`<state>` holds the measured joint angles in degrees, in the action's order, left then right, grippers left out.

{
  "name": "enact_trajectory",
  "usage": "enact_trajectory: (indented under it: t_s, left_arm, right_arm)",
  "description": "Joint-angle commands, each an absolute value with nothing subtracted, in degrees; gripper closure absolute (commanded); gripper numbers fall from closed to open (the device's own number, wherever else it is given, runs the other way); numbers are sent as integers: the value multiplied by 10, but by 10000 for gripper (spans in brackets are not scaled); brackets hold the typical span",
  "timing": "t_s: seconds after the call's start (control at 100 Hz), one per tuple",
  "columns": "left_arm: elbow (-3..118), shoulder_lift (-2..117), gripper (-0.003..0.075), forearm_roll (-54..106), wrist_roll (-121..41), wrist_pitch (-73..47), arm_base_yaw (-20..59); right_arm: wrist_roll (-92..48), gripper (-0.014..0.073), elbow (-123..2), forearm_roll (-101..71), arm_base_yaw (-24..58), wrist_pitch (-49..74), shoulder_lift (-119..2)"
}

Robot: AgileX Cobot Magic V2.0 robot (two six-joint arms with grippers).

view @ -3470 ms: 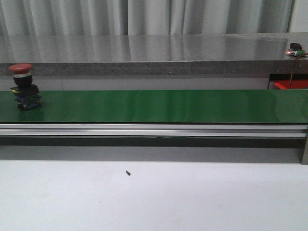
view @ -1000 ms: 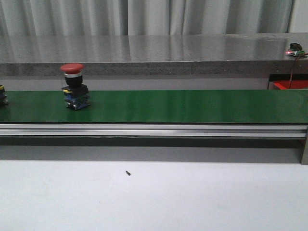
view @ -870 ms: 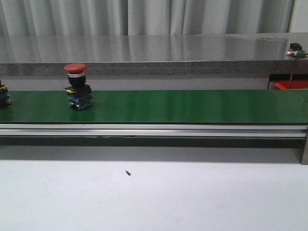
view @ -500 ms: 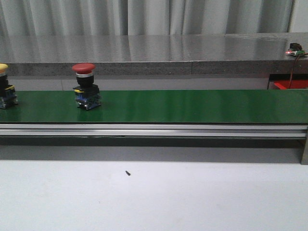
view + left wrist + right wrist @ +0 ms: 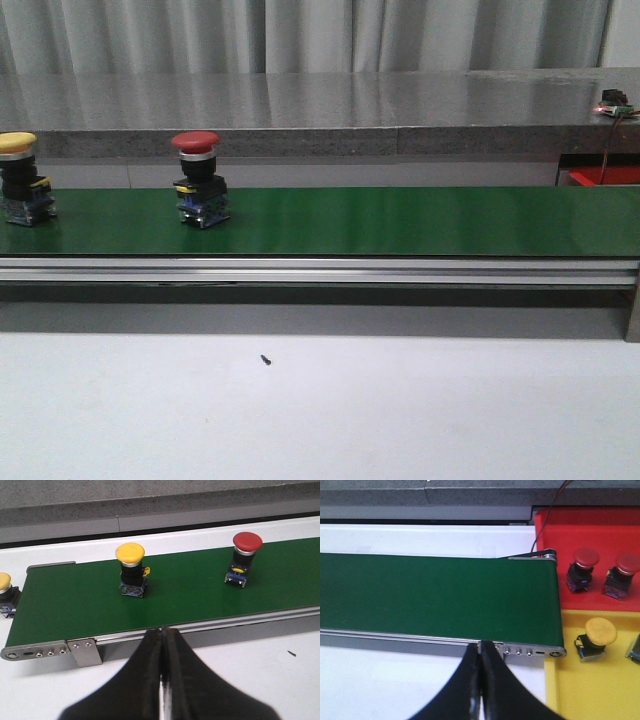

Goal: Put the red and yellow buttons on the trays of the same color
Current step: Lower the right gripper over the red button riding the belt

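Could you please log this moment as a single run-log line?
red mushroom-head button: on green conveyor belt | yellow mushroom-head button: behind it | left gripper: shut | right gripper: shut

Evenly lit from overhead, soft and diffuse, slightly cool. Broad pale sheen across the green belt [image 5: 400,220] in the front view, and blurred streaky reflections on the grey counter [image 5: 320,100] behind. Dark band of shadow under the aluminium rail [image 5: 320,270]. Short soft shadows beneath the red button [image 5: 198,180] and yellow button [image 5: 20,178]. Mild grain and softness throughout. Wrist views sharper on the belt, near black fingers [image 5: 150,680] blurred, white table [image 5: 380,690] almost blown out.
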<state>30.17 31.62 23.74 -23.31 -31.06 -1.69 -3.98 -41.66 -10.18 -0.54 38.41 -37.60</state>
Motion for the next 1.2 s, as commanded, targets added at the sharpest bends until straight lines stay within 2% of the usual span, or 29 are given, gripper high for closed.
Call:
enact_trajectory:
  t_s: [0.0,0.62,0.94,0.99,1.06,1.19]
  left_arm:
    - [318,317,740,253,-234,-271,-11]
    - [318,317,739,253,-234,-271,-11]
    - [318,317,740,253,-234,-271,-11]
    - [318,317,740,253,-234,-271,-11]
    - [318,317,740,253,-234,-271,-11]
    - [318,317,740,253,-234,-271,-11]
  right_arm:
    - [-48,717,-467,-104,9,370,-413]
    - [-48,717,-711,-129,141,418,-712]
    - [-48,706,-891,-128,208,511,-876]
    - [-50,673,-921,-128,217,528,-900]
    - [-59,573,-959,-128,231,550,-931]
    - [-65,258,-1021,-128,260,577,-982]
